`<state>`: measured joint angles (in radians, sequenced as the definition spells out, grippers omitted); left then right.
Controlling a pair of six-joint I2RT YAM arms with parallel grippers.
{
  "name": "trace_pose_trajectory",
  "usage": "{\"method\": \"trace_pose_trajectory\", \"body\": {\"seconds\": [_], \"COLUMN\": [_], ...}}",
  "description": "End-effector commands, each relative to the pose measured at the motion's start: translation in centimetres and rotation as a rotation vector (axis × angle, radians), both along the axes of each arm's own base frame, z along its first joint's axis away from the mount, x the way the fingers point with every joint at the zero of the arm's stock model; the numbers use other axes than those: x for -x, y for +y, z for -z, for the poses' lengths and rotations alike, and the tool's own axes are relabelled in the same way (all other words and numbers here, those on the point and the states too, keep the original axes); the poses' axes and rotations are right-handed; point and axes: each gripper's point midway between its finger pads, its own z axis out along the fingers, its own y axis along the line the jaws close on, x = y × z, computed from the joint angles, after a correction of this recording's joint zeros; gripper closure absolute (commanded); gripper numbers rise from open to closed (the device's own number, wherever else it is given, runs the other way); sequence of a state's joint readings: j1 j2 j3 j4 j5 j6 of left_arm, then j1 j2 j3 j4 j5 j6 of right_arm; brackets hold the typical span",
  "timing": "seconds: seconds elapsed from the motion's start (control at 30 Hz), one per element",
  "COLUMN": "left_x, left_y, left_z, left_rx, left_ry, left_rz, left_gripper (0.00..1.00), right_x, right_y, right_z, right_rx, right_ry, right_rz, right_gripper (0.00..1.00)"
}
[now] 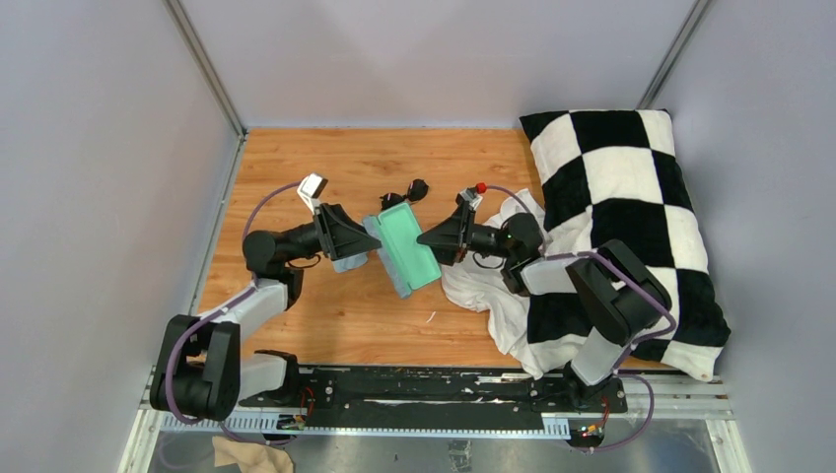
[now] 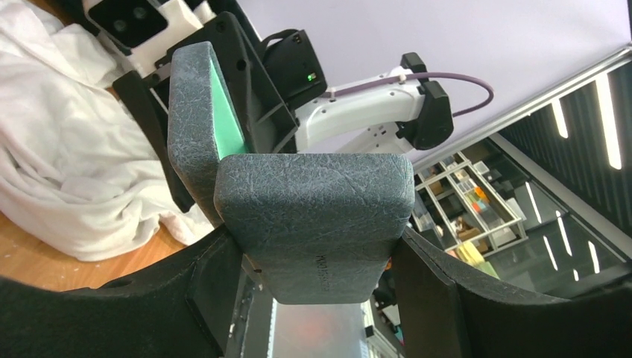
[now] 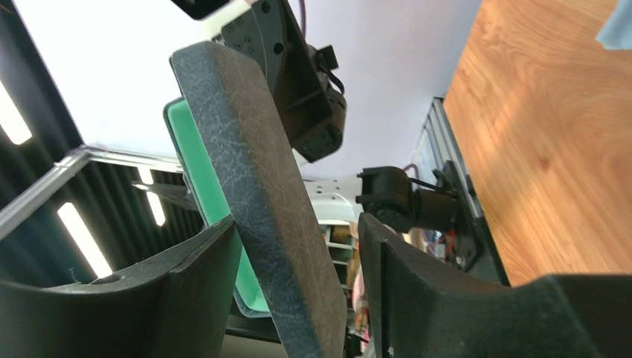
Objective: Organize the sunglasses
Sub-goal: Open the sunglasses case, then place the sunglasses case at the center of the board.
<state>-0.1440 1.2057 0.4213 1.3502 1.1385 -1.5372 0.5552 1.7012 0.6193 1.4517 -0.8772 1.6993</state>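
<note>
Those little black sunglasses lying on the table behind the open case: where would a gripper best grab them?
Probably from straight above, pinching the thin frame between the two lenses. The sunglasses lie low on the wooden table, so a side approach would likely scrape the wood. Finer detail is too small to see.

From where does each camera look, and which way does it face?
Top external: above and behind, looking down on the wooden table; left arm and right arm show.
Left wrist: faces the right arm; left claw grips the grey-blue rectangular case with green lining.
Right wrist: faces the left arm; right claw flanks the case.
All share the case.
</note>
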Motion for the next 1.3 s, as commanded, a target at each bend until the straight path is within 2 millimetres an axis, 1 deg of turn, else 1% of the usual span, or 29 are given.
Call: {"method": "trace_pose_trajectory", "body": {"seconds": [0.0, 0.17, 0.2, 0.3, 0.4, 0.5, 0.6, 0.7, 0.83, 0.9, 0.93, 1.03, 1.07, 1.17, 1.27], "left_x": [-0.1, 0.0, 0.0, -0.2, -0.3, -0.1, -0.1, -0.1, 0.0, -0.2, -0.3, -0.8, -1.0, -1.5, -2.4], "left_y": [-0.2, -0.2, -0.2, -0.3, -0.3, -0.4, -0.5, -0.5, -0.6, -0.6, -0.6, -0.6, -0.6, -0.5, -0.2], "left_z": [0.1, 0.9, 0.9, 1.5, 2.4, 2.4, 2.4, 2.5, 2.4, 2.5, 2.6, 3.0, 3.2, 3.4, 3.7], "left_rx": [-0.014, -0.033, -0.037, -0.061, -0.094, -0.106, -0.114, -0.116, -0.116, -0.124, -0.130, -0.149, -0.158, -0.182, -0.224], "left_ry": [-0.035, -0.015, -0.017, -0.006, 0.015, 0.001, -0.001, 0.000, -0.004, 0.002, 0.006, 0.018, 0.023, 0.029, 0.041], "left_rz": [0.001, -0.002, -0.004, -0.010, -0.021, -0.021, -0.019, -0.017, -0.015, -0.016, -0.017, -0.031, -0.039, -0.066, -0.113], "left_gripper": [1.00, 1.00, 1.00, 1.00, 1.00, 1.00, 1.00, 1.00, 1.00, 1.00, 0.94, 0.59, 0.50, 0.30, 0.19], "right_x": [1.6, 2.4, 2.5, 2.8, 2.4, 2.4, 2.6, 2.7, 2.7, 2.7, 2.7, 2.4, 2.3, 2.1, 2.0], "right_y": [-0.7, -1.1, -1.2, -1.3, -1.5, -1.7, -1.6, -1.5, -1.6, -1.6, -1.6, -1.7, -1.7, -1.8, -1.9], "right_z": [2.3, 1.9, 1.5, 0.4, 0.2, 0.3, -0.3, -0.2, 0.1, 0.2, 0.3, 1.0, 1.2, 2.0, 2.5], "right_rx": [0.147, 0.277, 0.291, 0.291, 0.289, 0.282, 0.230, 0.211, 0.213, 0.215, 0.219, 0.240, 0.249, 0.272, 0.284], "right_ry": [-0.101, -0.246, -0.266, -0.308, -0.308, -0.298, -0.300, -0.294, -0.287, -0.283, -0.278, -0.256, -0.251, -0.231, -0.217], "right_rz": [-0.060, -0.105, -0.113, -0.134, -0.127, -0.141, -0.159, -0.162, -0.155, -0.149, -0.143, -0.119, -0.109, -0.082, -0.063], "right_gripper": [0.39, 0.43, 0.43, 0.46, 0.53, 0.56, 0.61, 0.72, 0.90, 0.94, 0.96, 1.00, 1.00, 1.00, 1.00]}}
